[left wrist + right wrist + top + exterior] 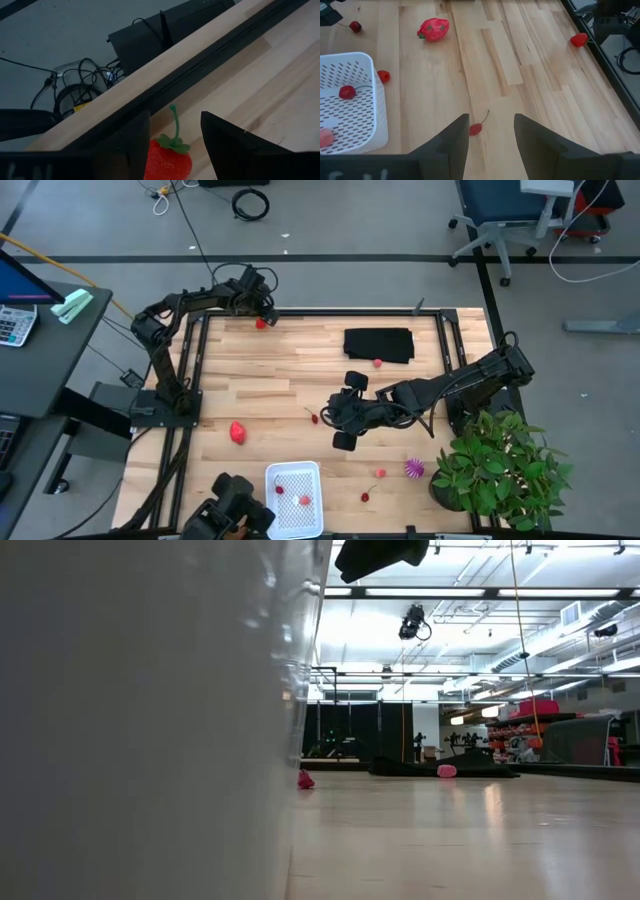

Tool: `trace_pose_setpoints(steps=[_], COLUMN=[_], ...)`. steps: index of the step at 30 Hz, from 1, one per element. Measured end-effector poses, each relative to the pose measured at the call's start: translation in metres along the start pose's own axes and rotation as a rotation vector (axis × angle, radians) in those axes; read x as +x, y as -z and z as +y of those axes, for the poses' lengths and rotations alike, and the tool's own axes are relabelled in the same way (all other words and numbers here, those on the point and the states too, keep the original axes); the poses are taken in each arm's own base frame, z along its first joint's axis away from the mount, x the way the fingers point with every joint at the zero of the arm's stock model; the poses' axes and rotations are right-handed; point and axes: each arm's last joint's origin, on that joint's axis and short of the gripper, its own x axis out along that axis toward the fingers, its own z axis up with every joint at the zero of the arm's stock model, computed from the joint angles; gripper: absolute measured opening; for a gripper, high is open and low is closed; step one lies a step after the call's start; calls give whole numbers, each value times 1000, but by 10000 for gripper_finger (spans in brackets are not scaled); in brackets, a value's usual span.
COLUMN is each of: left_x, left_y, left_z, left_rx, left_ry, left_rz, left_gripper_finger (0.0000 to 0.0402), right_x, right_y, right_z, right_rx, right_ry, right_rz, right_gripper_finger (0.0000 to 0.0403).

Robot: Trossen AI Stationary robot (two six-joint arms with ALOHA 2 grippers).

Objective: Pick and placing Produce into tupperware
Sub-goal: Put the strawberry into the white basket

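In the left wrist view my left gripper (175, 137) is open at the table's far left edge (262, 315), with its fingers either side of a red strawberry (167, 159) lying on the wood. My right gripper (490, 132) is open over the table's middle (331, 417), and a small red cherry (476, 129) lies on the table just beyond its fingertips. The white tupperware (294, 498) stands at the near edge with a cherry (347, 91) and a pale red piece (325, 137) in it. The larger red-pink piece (238, 432) lies to its far left and the spiky purple piece (414, 469) to its right. My left gripper has one finger (136, 145) right against the strawberry's side (152, 160), and I cannot tell whether it touches. The other finger stands clear of it. The strawberry lies on the table with its green stem pointing away from the gripper.
A flat black cloth (378, 345) lies at the far right with a red piece (378, 363) at its near edge. Two small red pieces (380, 472) (365, 497) lie right of the tupperware, and one (383, 76) beside its wall. A leafy potted plant (500, 470) stands at the near right corner.
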Motion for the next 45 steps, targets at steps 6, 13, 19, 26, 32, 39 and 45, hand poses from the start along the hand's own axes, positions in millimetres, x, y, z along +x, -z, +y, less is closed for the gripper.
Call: trace_pose_setpoints(steps=[6,13,19,26,32,39,45], left_x=[0,0,0,0,0,0,12], left_y=[0,0,0,1,0,-1,5], left_z=[0,0,0,-1,-2,1,9], left_rx=[0,-62,-78,-60,-28,5,-6], left_ry=[0,1,0,2,21,24,74], left_rz=[-2,-2,5,7,5,-8,37], left_gripper_finger=[178,176,176,176,153,124,127], right_x=[0,0,0,0,0,0,0], right_y=[0,0,0,0,0,0,0], right_z=[0,0,0,0,0,0,0], right_rx=[0,1,1,1,1,1,0], right_ry=[0,0,0,0,0,0,0], right_rz=[0,0,0,-1,0,0,0], right_gripper_finger=[164,165,165,165,165,165,165])
